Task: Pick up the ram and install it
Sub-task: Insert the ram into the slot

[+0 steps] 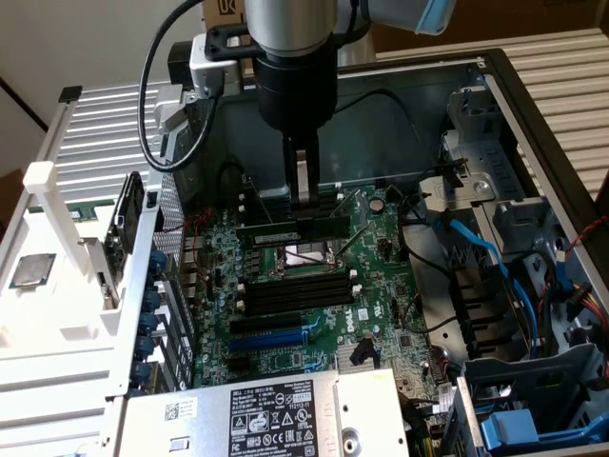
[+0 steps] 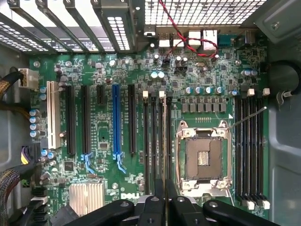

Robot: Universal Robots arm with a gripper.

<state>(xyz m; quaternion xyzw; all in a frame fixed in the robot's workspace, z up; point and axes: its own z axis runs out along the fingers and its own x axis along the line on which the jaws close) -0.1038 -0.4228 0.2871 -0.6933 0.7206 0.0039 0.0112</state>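
The arm comes straight down into the open computer case point(image 1: 533, 124), wrist vertical, its upper links cut off at the exterior view's top edge. The gripper point(image 1: 306, 208) has its narrow fingers closed on the top edge of the ram point(image 1: 271, 231). It holds the ram level and lengthwise, gripping it a little off the stick's middle, towards the exterior view's right. The ram hangs over the middle of the motherboard point(image 1: 285, 352), just beside the open processor socket point(image 1: 300, 255) and parallel to the black memory slots point(image 1: 290, 293). In the wrist view the gripper point(image 2: 164, 200) looks down the ram point(image 2: 164, 141), seen edge-on as a thin pale line over the bank of slots point(image 2: 153, 141) next to the socket point(image 2: 203, 157). Whether its lower edge touches a slot cannot be told. Room is tight. A thin socket lever point(image 2: 247, 117) stands up on the socket's far side, the case's rear wall is close behind the gripper, and black cables point(image 1: 485, 257) crowd the motherboard's edge at the exterior view's right. The power supply point(image 1: 266, 414) covers the motherboard's near edge. The gripper body hides the slots behind it.
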